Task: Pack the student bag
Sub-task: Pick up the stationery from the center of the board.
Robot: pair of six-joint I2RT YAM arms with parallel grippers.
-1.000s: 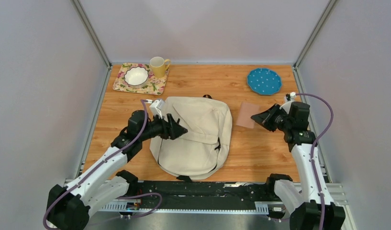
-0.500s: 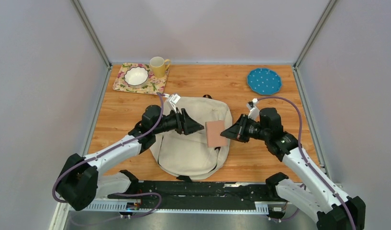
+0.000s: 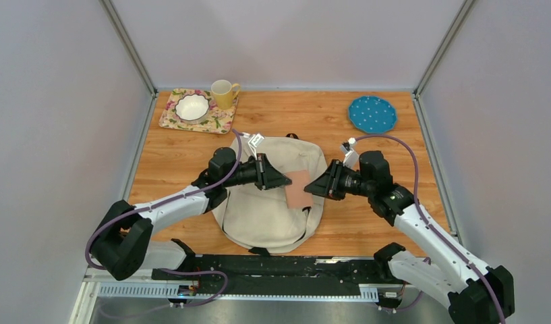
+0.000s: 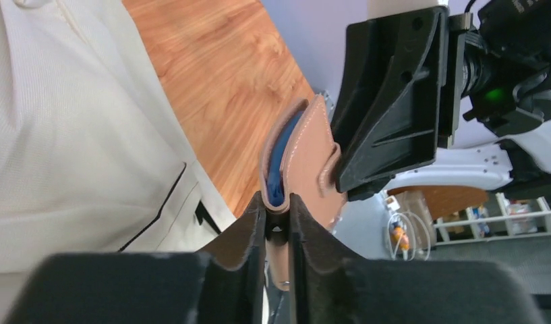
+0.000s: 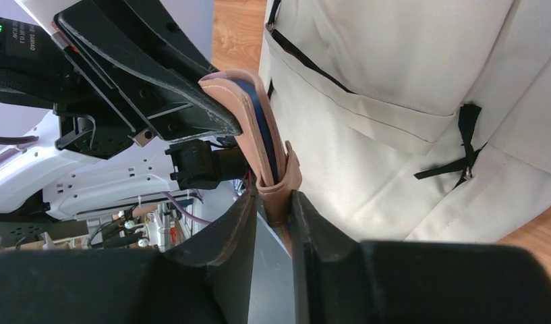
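Note:
The student bag (image 3: 266, 202) is a cream fabric backpack lying flat in the middle of the table, also seen in the right wrist view (image 5: 394, 101). A tan leather pouch (image 3: 298, 190) with a blue lining is held roughly flat above its right half. My left gripper (image 3: 286, 182) is shut on the pouch's left edge, and its fingers (image 4: 278, 202) press both faces of the pouch (image 4: 306, 155). My right gripper (image 3: 309, 189) meets it from the right. Its jaws (image 5: 272, 202) stand open around the pouch's other edge (image 5: 259, 135), with a gap at one finger.
At the back left, a floral tray (image 3: 218, 123) carries a white bowl (image 3: 191, 106) and a yellow mug (image 3: 223, 93). A blue dotted plate (image 3: 372, 113) lies at the back right. Grey walls close in the table on three sides.
The right arm carried the pouch from the table right of the bag to above it. The left gripper reached in and shut on it, and the right jaws have eased apart.

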